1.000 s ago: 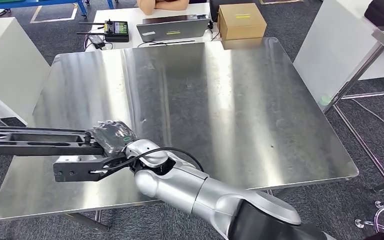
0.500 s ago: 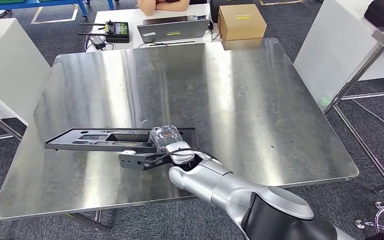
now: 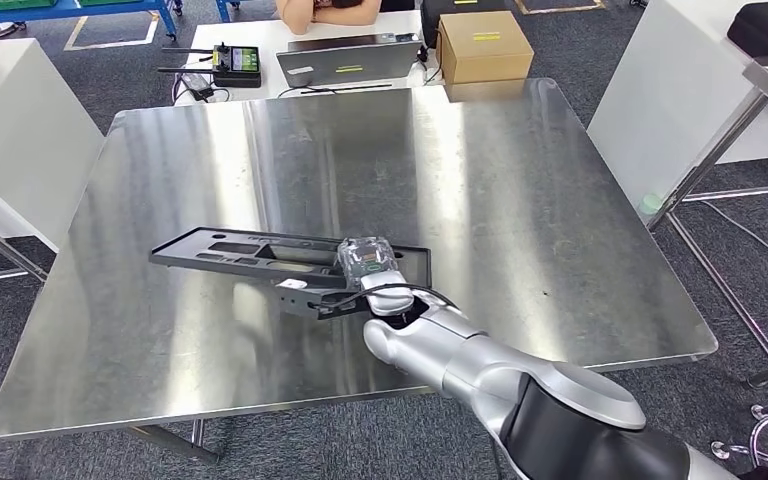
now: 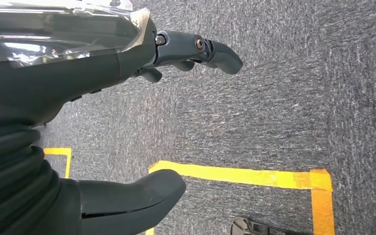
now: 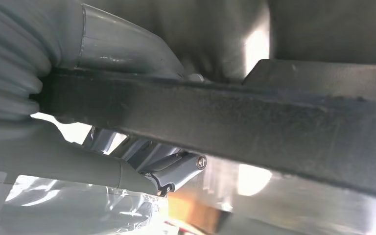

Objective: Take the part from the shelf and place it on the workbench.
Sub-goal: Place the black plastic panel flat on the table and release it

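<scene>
While our right hand [image 3: 368, 262] grips the black part [image 3: 250, 255] low over the workbench [image 3: 520, 200] | left hand [image 4: 127, 58] hangs empty, fingers apart | fetch done; we judge set-down and release remain.

Laptop [image 3: 349, 58] beside cardboard box [image 3: 483, 42] on white table [image 3: 260, 40], remote controller [image 3: 234, 63] left of laptop, yellow floor tape [image 4: 245, 175] on grey carpet [image 4: 284, 98]
</scene>
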Controlling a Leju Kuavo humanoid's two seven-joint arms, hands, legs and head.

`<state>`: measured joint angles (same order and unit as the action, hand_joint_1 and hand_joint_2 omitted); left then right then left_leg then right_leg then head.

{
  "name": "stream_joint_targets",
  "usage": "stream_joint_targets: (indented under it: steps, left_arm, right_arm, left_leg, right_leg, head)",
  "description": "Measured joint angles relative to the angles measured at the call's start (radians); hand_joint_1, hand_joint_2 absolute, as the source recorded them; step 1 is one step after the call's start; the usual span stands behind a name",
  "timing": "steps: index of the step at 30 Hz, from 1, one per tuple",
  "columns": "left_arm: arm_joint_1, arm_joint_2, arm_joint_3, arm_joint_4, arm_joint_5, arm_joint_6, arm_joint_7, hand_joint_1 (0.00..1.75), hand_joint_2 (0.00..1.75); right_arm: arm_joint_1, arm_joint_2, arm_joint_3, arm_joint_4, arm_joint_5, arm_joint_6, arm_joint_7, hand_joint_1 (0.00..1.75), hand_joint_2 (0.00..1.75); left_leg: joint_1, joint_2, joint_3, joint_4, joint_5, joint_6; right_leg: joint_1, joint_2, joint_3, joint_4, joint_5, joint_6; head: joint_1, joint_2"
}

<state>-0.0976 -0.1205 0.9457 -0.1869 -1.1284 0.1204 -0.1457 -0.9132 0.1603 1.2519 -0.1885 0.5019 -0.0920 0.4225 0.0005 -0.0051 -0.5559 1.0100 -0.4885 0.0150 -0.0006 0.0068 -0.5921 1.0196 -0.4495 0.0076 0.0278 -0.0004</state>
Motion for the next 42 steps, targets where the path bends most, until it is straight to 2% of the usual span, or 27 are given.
stream_joint_targets:
  steps: [5,18,22,26,32,36,42]
  left_arm:
    - [0.001,0.0,0.0,0.0,0.005,0.004,-0.005,0.0,1.75]
    - [0.007,0.0,0.013,0.0,0.025,0.014,-0.006,0.0,1.75]
    - [0.008,0.0,0.021,0.0,0.03,0.014,-0.008,0.0,1.75]
    - [0.008,0.0,0.021,0.0,0.014,0.025,-0.017,0.0,0.0]
    - [0.008,0.0,0.021,0.0,0.01,0.03,-0.019,0.0,0.0]
    - [0.008,0.0,0.021,0.0,0.002,0.031,-0.018,0.0,0.0]
    - [0.007,-0.001,0.021,0.0,0.003,0.031,-0.019,0.0,0.0]
  right_arm:
    - [-0.019,-0.042,0.009,0.01,0.009,0.009,0.043,1.75,1.75]
    - [-0.079,-0.099,0.016,0.022,0.0,-0.008,0.065,1.75,1.75]
    - [-0.102,-0.113,0.016,0.025,0.007,-0.006,0.065,0.0,0.0]
    - [-0.106,-0.12,0.017,0.025,0.018,-0.008,0.064,0.0,0.0]
    - [-0.107,-0.123,0.014,0.025,0.005,-0.019,0.06,0.0,0.0]
    - [-0.131,-0.125,-0.016,0.025,-0.023,-0.076,0.011,0.0,0.0]
    - [-0.167,-0.101,-0.024,0.021,0.002,-0.1,-0.02,0.0,0.0]
  left_leg:
    - [0.0,0.0,0.0,0.0,0.0,0.001]
    - [0.0,0.0,-0.001,0.0,-0.001,0.001]
    - [0.0,0.0,-0.001,0.0,-0.001,0.001]
    - [0.0,0.0,-0.001,0.0,-0.001,0.001]
    - [0.0,0.0,-0.001,0.0,-0.001,0.002]
    - [0.0,0.0,-0.001,0.0,-0.001,0.002]
    - [0.0,0.0,-0.001,0.0,-0.001,0.002]
  right_leg:
    - [0.0,0.0,0.0,0.0,0.0,0.0]
    - [0.0,0.0,-0.001,0.0,0.0,0.0]
    - [0.0,0.0,-0.001,0.0,0.0,0.0]
    - [0.0,0.0,-0.001,0.0,0.0,0.0]
    - [0.0,0.0,-0.001,0.0,0.0,0.0]
    - [0.0,0.0,-0.001,0.0,0.0,0.0]
    - [0.0,0.0,-0.001,0.0,0.0,0.0]
  head:
    - [0.0,0.0]
    - [0.0,0.0]
    - [0.0,0.0]
    - [0.0,0.0]
    - [0.0,0.0]
    - [0.0,0.0]
    - [0.0,0.0]
